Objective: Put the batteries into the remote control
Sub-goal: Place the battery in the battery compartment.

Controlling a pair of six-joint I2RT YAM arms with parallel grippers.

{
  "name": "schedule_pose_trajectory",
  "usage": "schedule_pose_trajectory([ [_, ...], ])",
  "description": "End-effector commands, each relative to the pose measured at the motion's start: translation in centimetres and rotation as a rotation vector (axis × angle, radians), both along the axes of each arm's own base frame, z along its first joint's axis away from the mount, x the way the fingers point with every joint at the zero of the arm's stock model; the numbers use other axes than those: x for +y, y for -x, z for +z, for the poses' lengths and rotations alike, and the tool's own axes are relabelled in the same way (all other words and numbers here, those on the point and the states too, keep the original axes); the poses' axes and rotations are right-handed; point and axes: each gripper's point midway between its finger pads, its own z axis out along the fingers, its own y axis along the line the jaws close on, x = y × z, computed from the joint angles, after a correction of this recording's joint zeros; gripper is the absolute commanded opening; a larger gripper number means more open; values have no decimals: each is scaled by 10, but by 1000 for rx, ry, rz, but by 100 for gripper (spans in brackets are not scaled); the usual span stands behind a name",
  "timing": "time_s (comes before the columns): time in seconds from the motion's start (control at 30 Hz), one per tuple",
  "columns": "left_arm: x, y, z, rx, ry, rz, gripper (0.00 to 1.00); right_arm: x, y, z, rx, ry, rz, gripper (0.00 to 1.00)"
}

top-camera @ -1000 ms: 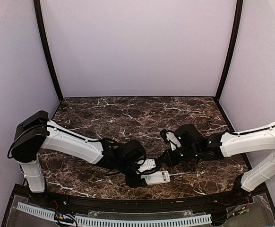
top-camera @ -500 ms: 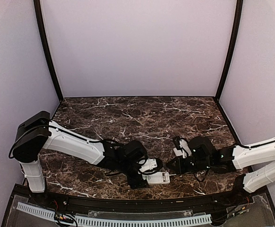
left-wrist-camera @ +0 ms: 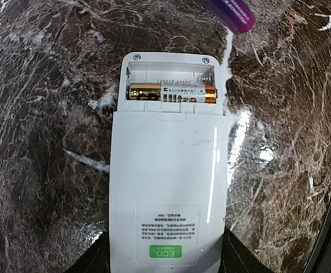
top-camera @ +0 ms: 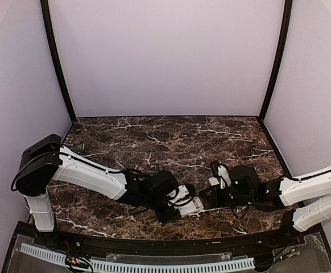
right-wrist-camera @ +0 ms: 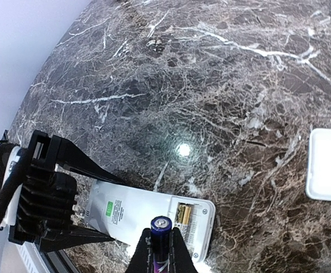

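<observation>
The remote control (left-wrist-camera: 165, 187) lies back-up on the marble, its battery bay open at the far end. One gold battery (left-wrist-camera: 171, 92) lies in the nearer slot; the slot beyond it is empty. My left gripper (left-wrist-camera: 165, 259) is shut on the remote's sides at its near end. A purple battery (right-wrist-camera: 161, 236) stands end-on between the fingers of my right gripper (right-wrist-camera: 161, 253), which is shut on it just above the bay's end of the remote (right-wrist-camera: 148, 215). The purple battery's tip (left-wrist-camera: 231, 11) shows past the remote's far end. From above, both grippers meet at the remote (top-camera: 189, 206).
A flat white rounded plate (right-wrist-camera: 328, 165), perhaps the bay's cover, lies on the marble to the right of the remote. The left gripper's black body (right-wrist-camera: 43, 199) sits close at the remote's other end. The table's near edge (top-camera: 165, 239) runs just in front of the remote.
The right arm has moved slightly sideways and brought the purple battery in over the remote's open end. The left gripper opened briefly, closed on the remote again and turned it slightly.
</observation>
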Motion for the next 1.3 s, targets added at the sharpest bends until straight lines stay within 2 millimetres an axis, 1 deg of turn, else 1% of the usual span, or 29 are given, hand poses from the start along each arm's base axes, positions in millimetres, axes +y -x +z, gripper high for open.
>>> schedule_pose_trajectory([
  [0.0, 85, 5, -65, 83, -348, 207, 36, 12, -18, 26, -112, -23, 34, 0],
  [0.1, 93, 7, -64, 115, -378, 294, 35, 27, -20, 29, -147, 15, 115, 0],
  [0.17, 97, 13, -67, 156, -379, 344, 35, 34, -23, 28, -168, 51, 155, 0],
  [0.27, 102, 19, -72, 177, -399, 384, 35, 39, -25, 26, -198, 83, 186, 0],
  [0.37, 106, 20, -73, 159, -417, 394, 35, 39, -28, 26, -226, 87, 194, 0],
  [0.47, 110, 21, -76, 151, -434, 391, 36, 38, -36, 18, -235, 119, 197, 0],
  [0.67, 118, 21, -83, 134, -471, 386, 37, 46, -49, 7, -249, 125, 260, 0],
  [0.9, 119, 22, -86, 134, -483, 362, 38, 54, -62, 3, -299, 137, 285, 0],
  [1.07, 119, 22, -87, 134, -487, 351, 38, 53, -59, -12, -281, 153, 313, 0],
  [1.27, 119, 23, -88, 134, -489, 350, 39, 44, -59, -23, -275, 193, 300, 0],
])
